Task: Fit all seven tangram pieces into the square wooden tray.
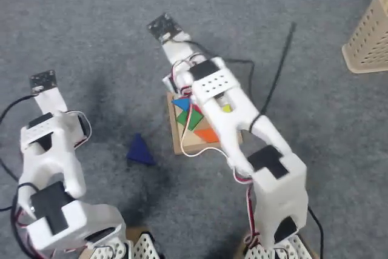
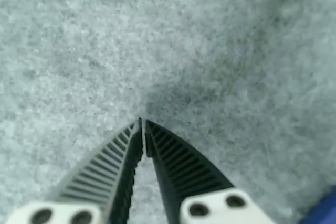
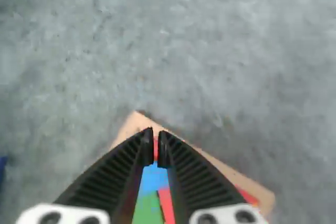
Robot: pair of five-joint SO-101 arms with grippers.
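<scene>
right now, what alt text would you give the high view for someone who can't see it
The right arm stretches over a square wooden tray holding several coloured tangram pieces, on a grey felt table. A dark blue triangle lies loose on the felt left of the tray, between it and the left arm.

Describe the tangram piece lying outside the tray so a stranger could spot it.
Find the square wooden tray under the right arm. On the grey carpet beside it, between the two arms, lies a dark blue triangle. It sits alone, while the other coloured pieces are in the tray.
</scene>
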